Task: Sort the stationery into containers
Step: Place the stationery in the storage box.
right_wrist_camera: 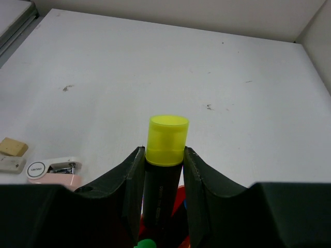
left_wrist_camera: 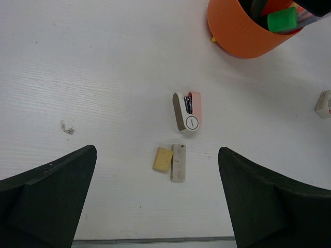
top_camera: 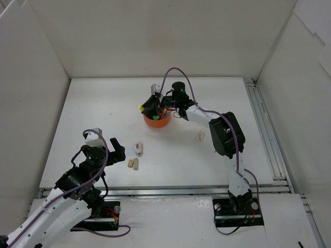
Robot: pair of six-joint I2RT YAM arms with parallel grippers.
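The right gripper (right_wrist_camera: 164, 156) is clamped on the highlighter (right_wrist_camera: 163, 181) barrel under its cap, good spot since it's probably light, stiff, slick; left gripper (left_wrist_camera: 156, 151) wide open.

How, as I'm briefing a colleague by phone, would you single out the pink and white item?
Find the round orange organiser in the middle of the table. Three small items lie on its near left side; the pink and white item is nearest the organiser. Unlike the tan eraser and pale bar lying side by side, it is two-toned and sits alone.
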